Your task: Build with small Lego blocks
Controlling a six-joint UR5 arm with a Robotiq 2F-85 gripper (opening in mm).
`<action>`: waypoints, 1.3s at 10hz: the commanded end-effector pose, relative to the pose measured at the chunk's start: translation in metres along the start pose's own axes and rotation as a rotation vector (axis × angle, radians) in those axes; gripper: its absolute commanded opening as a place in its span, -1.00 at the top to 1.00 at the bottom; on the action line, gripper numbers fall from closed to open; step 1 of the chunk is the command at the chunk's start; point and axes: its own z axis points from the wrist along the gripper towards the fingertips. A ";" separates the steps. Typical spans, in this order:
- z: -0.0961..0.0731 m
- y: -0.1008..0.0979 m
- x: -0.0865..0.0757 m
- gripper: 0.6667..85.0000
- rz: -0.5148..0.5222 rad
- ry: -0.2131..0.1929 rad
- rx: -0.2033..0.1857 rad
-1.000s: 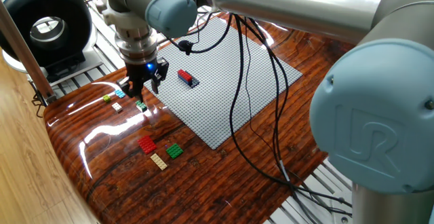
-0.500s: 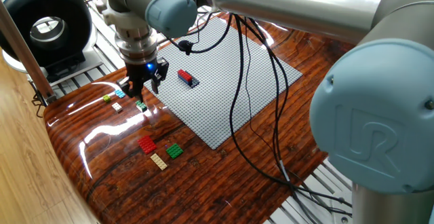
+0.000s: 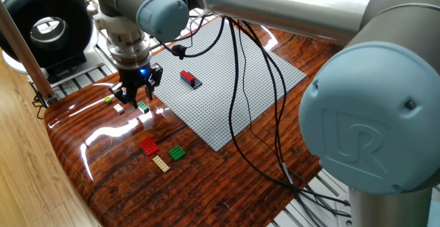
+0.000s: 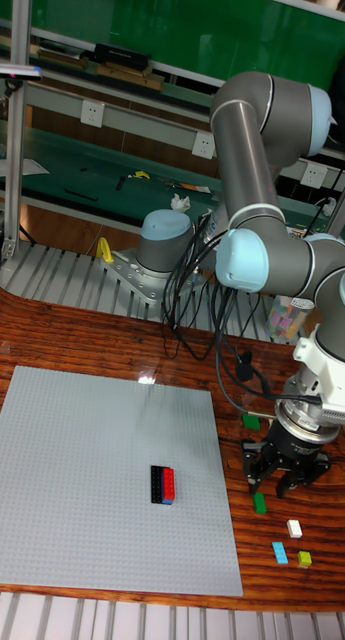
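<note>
My gripper [image 3: 135,96] hangs low over the wooden table just left of the grey baseplate [image 3: 227,89], its jaws open and nothing between them. Right beside its fingertips lie a green block [image 3: 143,106], a white block [image 3: 118,107] and a yellow-green block [image 3: 108,100]. From the tall fixed view the gripper [image 4: 282,486] stands above the green block [image 4: 259,502], with the white [image 4: 294,528], light blue [image 4: 279,552] and yellow-green [image 4: 305,558] blocks close by. A short red and dark blue stack [image 3: 190,79] sits on the baseplate.
Nearer the front of the table lie a red block [image 3: 148,145], a tan block [image 3: 161,163] and another green block [image 3: 177,153]. Black cables [image 3: 240,103] trail over the baseplate. A black round device [image 3: 47,27] stands at the far left.
The gripper has shifted a little to the left, closer over the white and green blocks. The blocks have not moved.
</note>
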 end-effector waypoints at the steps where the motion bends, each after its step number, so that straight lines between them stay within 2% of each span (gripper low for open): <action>1: 0.004 0.005 -0.003 -0.03 -0.002 -0.004 -0.025; 3: 0.016 0.000 -0.004 0.03 -0.031 0.001 -0.022; 5: 0.016 -0.004 -0.003 0.15 -0.041 0.005 -0.016; 7: 0.016 -0.002 -0.001 0.15 -0.046 0.005 -0.028; 12: 0.021 -0.002 -0.003 0.16 -0.037 0.005 -0.025; 13: 0.021 -0.002 -0.003 0.31 -0.034 0.005 -0.023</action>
